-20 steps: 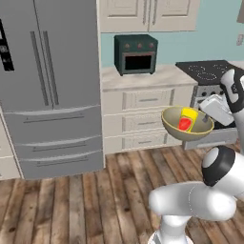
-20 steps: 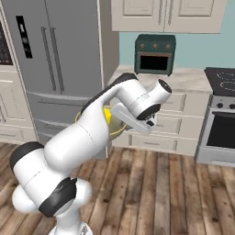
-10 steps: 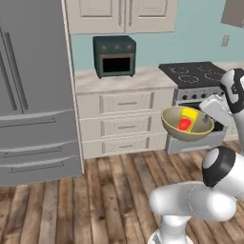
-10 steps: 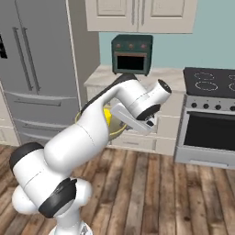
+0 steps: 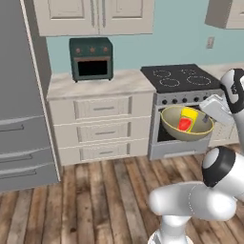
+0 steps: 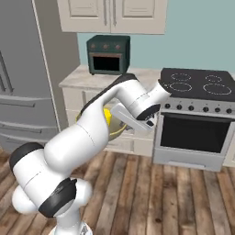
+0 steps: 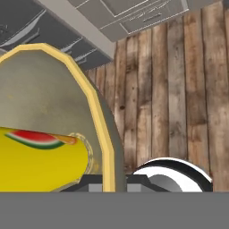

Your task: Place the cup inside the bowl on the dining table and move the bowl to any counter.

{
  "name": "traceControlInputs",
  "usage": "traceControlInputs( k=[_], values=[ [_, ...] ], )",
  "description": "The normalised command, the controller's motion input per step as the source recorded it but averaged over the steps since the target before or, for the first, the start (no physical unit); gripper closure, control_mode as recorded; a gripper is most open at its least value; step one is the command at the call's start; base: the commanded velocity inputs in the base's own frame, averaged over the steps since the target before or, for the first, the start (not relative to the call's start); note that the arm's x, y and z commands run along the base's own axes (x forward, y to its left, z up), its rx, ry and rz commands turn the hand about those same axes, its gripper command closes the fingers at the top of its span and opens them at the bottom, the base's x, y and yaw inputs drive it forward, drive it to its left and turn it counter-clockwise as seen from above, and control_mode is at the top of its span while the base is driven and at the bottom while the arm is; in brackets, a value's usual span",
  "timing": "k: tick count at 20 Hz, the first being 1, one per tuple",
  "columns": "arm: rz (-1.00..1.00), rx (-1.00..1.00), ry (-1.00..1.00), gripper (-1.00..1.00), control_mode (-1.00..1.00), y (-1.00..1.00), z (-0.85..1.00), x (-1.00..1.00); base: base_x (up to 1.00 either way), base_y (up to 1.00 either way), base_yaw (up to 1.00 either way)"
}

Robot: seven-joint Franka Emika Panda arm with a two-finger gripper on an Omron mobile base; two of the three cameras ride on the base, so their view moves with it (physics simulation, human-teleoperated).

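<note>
The fridge [image 5: 21,95] fills the far side of the room from the gripper, grey and tall. Nearer in, the desk [image 5: 102,82] runs along the teal wall on cream drawers, beyond the gripper and off to the side, with a dark green toaster oven [image 5: 91,58] standing on it. Right behind the gripper sits the stove [image 5: 183,78], black top, oven door straight behind the load. Below it all, the wooden floor [image 5: 95,200].

Now the bowl [image 5: 187,123]: up in the air in front of the stove, well above the floor, touching no desk, its rim caught at the gripper [image 5: 208,116]. In the hand view the pale rim [image 7: 96,112] runs right down between the dark finger tips, so the gripper is clamped on that edge. In the right base view a yellow sliver of the bowl [image 6: 109,120] peeks out behind the arm.

And the cup [image 5: 188,118], yellow with its red patch, lies inside the bowl, just beside the gripper.
</note>
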Motion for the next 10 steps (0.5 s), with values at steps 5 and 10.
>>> traceControlInputs(
  k=[5, 10],
  values=[
    [0.00, 0.00, 0.00, 1.00, 1.00, 0.00, 0.00, 0.00, 0.41, -0.74, 0.00],
    [0.00, 0.00, 0.00, 1.00, 1.00, 0.00, 0.00, 0.00, 0.39, -0.72, 0.00]
  ],
)
